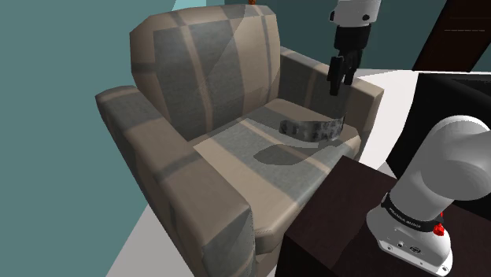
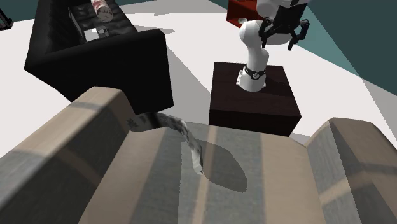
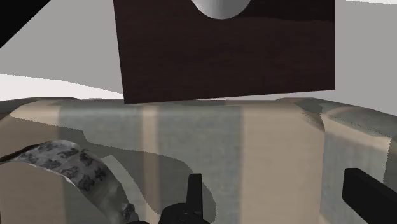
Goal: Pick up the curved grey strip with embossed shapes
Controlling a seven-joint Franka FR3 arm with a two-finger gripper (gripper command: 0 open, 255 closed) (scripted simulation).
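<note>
While the pincer (image 2: 278, 42) hangs open, the armrest (image 2: 83, 127) doesn't hide the strip (image 2: 191, 144)'s end.

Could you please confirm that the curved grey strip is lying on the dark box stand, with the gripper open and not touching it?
Not quite: the curved grey strip lies on the seat of the armchair, not on the dark stand, as the shoulder view shows. The rest is right: the gripper is open and not touching it.

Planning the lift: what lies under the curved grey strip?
The strip stands on edge on the armchair's striped seat cushion, its shadow beside it. The cushion right beneath its edge is covered.
</note>
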